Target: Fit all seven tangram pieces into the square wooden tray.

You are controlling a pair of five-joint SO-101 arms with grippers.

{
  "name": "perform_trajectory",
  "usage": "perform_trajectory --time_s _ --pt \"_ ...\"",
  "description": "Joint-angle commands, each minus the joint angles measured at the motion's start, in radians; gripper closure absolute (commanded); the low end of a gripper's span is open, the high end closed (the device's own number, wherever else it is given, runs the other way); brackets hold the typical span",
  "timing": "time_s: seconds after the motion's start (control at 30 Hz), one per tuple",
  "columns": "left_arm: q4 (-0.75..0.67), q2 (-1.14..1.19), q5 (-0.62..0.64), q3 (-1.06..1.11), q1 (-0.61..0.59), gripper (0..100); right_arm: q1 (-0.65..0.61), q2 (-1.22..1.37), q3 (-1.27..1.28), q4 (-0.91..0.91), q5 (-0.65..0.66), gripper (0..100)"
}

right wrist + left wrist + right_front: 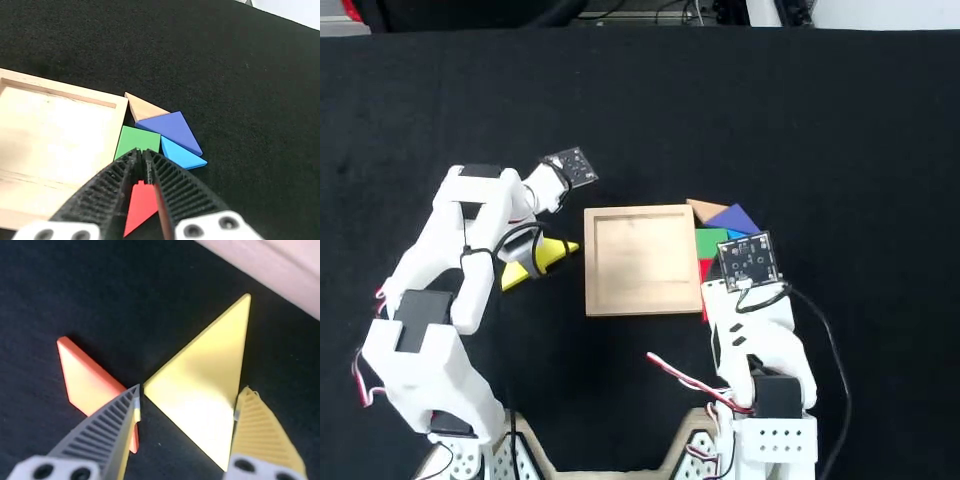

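Tray [640, 262]: square, wooden, mid-bench, somewhat nearer the near edge; nothing fitted in it yet.
Yellow triangle [205, 390]: flat on the bench just beside the tray, on the side toward the left edge; orange piece [87, 377] close by one of its corners.
Other pieces: green square [137, 142], red triangle [141, 202], blue triangle [170, 130], light-blue triangle [182, 156] and tan triangle [142, 109], clustered by the tray's side toward the right edge.
Handling: probably thin, light, stiff and smooth-faced; likely to skid or tip if pinched while lying flat. Best taken across two opposite edges near the broad middle, not at a point.
Left pincer [191, 390]: spread, one tip at a corner of the yellow triangle, the other at its far edge; contact too close to call.
Left arm [470, 250]: folded at the elbow, wrist angled down over the triangle.
Right pincer [142, 152]: pressed together, tips over the red triangle, apparently holding nothing.
Right arm [755, 330]: stretched forward from the near edge, beside the tray.
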Motion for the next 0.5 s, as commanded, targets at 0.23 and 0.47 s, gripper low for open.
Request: perform_trajectory --time_s 0.23,0.47 --pt "0.052 0.146 0.057 -0.179 0.030 70 -0.014 -0.041 0.001 0.003 0.051 98.3" --pt "0.229 0.278 -0.014 -0.360 0.030 70 -0.014 -0.041 0.001 0.003 0.051 98.3"
